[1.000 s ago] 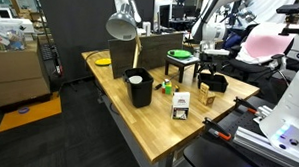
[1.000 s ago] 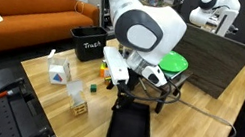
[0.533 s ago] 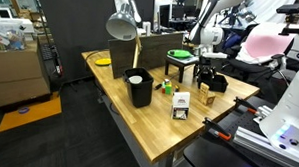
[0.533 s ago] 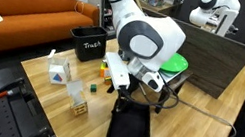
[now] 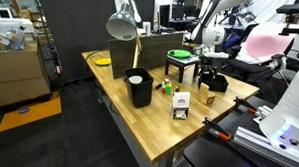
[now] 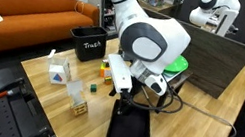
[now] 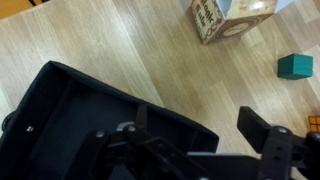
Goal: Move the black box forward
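Observation:
The black box (image 6: 130,131) is a low, squarish tray with short walls on the wooden table (image 6: 46,101), near its front edge. It fills the lower left of the wrist view (image 7: 70,105) and is a dark shape under the arm in an exterior view (image 5: 218,83). My gripper (image 6: 127,100) hangs just over the box's far wall. In the wrist view the gripper (image 7: 190,145) is open, with one finger over the box's inside and the other over bare wood outside the wall. It shows in an exterior view (image 5: 207,68) too.
A taller black bin (image 5: 138,87) with a white cup stands mid-table; it also shows in an exterior view (image 6: 88,43). A black stand with a green top (image 6: 174,63) is behind the arm. A white carton (image 6: 58,71), a teal cube (image 7: 295,66) and small blocks lie nearby.
The arm has shifted a little and the gripper has come down slightly toward the box's wall. The box has not moved.

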### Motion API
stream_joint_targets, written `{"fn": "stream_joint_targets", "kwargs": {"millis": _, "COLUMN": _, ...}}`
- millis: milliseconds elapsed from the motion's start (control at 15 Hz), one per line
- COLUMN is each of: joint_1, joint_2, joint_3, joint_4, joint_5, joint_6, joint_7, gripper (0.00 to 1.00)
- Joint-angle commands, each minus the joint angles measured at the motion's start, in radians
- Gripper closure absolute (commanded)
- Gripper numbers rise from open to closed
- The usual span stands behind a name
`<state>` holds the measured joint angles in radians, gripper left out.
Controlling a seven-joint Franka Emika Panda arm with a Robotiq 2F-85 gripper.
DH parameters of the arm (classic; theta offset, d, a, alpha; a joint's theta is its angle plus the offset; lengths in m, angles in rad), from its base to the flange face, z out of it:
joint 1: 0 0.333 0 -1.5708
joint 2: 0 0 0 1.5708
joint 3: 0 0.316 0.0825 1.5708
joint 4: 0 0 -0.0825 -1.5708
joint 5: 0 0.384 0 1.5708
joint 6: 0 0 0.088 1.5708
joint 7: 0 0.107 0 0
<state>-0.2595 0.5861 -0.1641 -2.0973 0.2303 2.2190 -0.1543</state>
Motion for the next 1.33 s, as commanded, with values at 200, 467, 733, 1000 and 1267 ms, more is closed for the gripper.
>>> {"fn": "stream_joint_targets", "kwargs": {"millis": 200, "joint_1": -0.029, "joint_2": -0.001, "joint_3": -0.010, "joint_4": 0.011, "joint_5": -0.034, "joint_6": 0.025, "joint_7": 0.008, "gripper": 0.00}}
{"fn": "stream_joint_targets", "kwargs": {"millis": 467, "joint_1": -0.049, "joint_2": -0.003, "joint_3": -0.006, "joint_4": 0.002, "joint_5": -0.040, "joint_6": 0.025, "joint_7": -0.016, "gripper": 0.01}}
{"fn": "stream_joint_targets", "kwargs": {"millis": 733, "joint_1": -0.046, "joint_2": -0.017, "joint_3": 0.001, "joint_4": -0.042, "joint_5": -0.049, "joint_6": 0.037, "joint_7": -0.043, "gripper": 0.00}}
{"fn": "stream_joint_targets", "kwargs": {"millis": 1000, "joint_1": -0.049, "joint_2": -0.029, "joint_3": 0.002, "joint_4": -0.073, "joint_5": -0.049, "joint_6": 0.038, "joint_7": -0.069, "gripper": 0.00}}
{"fn": "stream_joint_targets", "kwargs": {"millis": 1267, "joint_1": -0.054, "joint_2": -0.044, "joint_3": -0.004, "joint_4": -0.086, "joint_5": -0.051, "joint_6": 0.040, "joint_7": -0.082, "gripper": 0.00}}
